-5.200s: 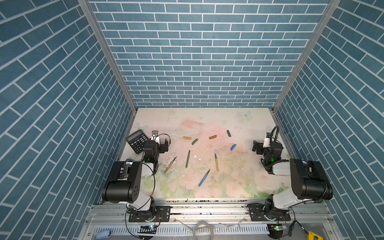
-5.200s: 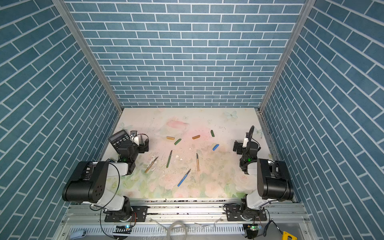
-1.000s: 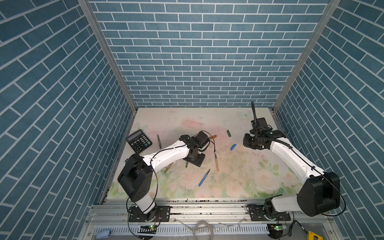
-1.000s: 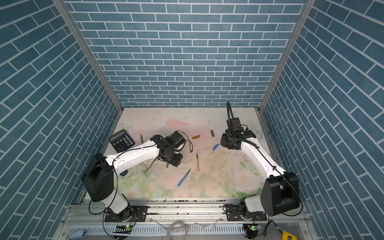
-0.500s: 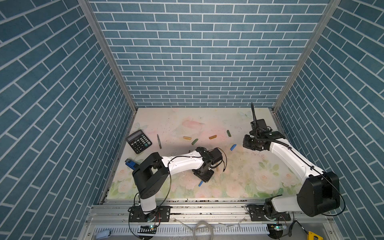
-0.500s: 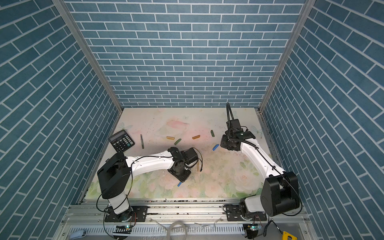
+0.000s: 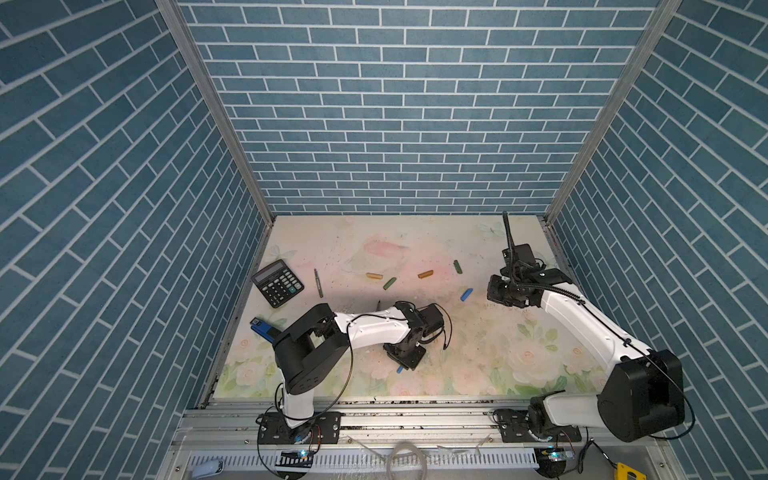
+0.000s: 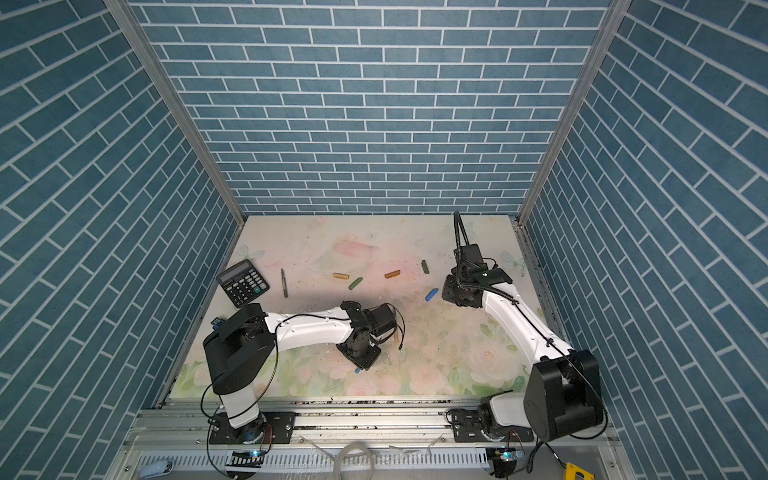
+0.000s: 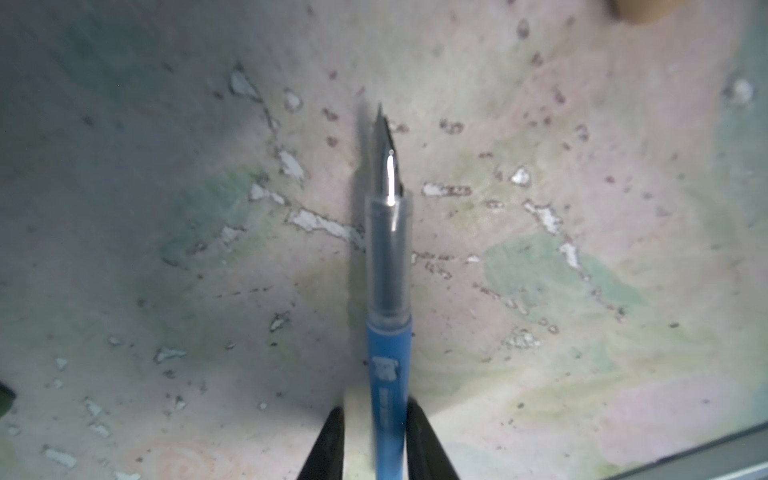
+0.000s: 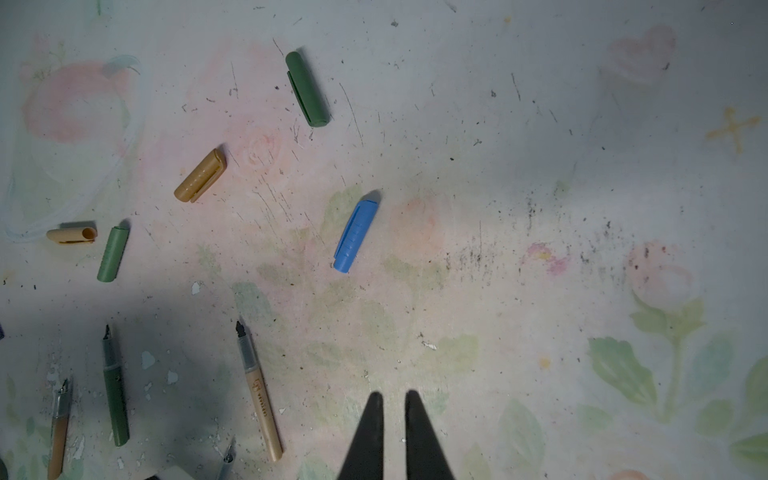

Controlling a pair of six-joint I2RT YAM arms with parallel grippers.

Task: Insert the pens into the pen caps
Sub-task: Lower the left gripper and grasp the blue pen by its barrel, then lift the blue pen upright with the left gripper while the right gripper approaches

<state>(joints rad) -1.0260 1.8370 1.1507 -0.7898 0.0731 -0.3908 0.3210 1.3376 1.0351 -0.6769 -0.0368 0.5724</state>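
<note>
The left pincer (image 9: 375,419) straddled the blue pen (image 9: 388,365), one finger (image 9: 422,444) against its barrel and a pale sliver showing beside the other; whether it truly gripped could not be told. That pen lay on the desk (image 7: 478,365), near the middle of the front edge. The right pincer (image 10: 392,401) was closed, toward the right edge, near the blue cap (image 10: 356,235). Beyond it, around the desk's middle, lay the dark green cap (image 10: 307,89), orange-brown cap (image 10: 200,175), green cap (image 10: 112,254) and tan cap (image 10: 71,235).
</note>
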